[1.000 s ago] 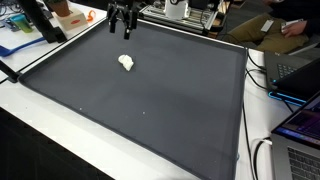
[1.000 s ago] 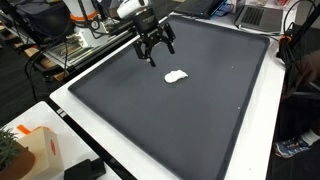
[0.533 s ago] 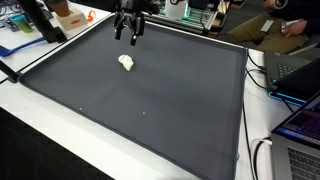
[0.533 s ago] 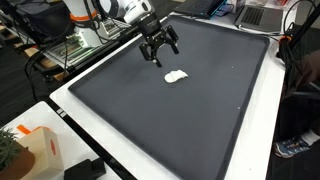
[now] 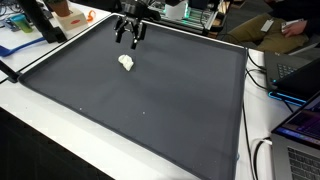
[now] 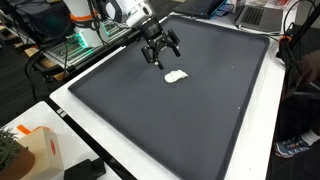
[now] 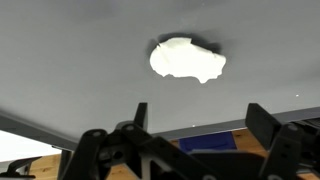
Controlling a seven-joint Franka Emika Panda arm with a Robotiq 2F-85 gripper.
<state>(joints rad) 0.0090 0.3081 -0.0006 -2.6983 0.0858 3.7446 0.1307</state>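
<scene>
hand [image 5: 128,41] released, its jaws spread as wide as we see them go, holding nothing and touching nothing. in both exterior views it hangs above the far part of the dark mat [image 5: 160,115] that covers the tabletop [image 5: 25,105], fingertips pointing down, with a clear gap between them and the mat. the same hand [image 6: 165,57] sits close to the mat's far edge, and the white lump [image 6: 176,76] lies near it but apart from it

in the wrist view the hand [image 7: 200,125] comes in from the bottom. its two dark fingers [image 7: 110,150] are blurred and cut off by the lower edge, so we cannot make out their pads. the arm behind the hand runs out of the top of an exterior view, and we see only its last links. past the mat the clutter is too small and crowded for us to name, apart from a pale wood-coloured box [image 5: 70,14] at the far corner

the white lump [image 5: 126,62] is small, pale and irregular, with a rounded body and a bumpy outline. in the wrist view the white lump [image 7: 187,60] looks soft-edged, wider than it is tall, with a small nub on one side, and it rests flat on the mat. it lies ahead of the open fingers and roughly between their lines. we cannot tell what it is made of
</scene>
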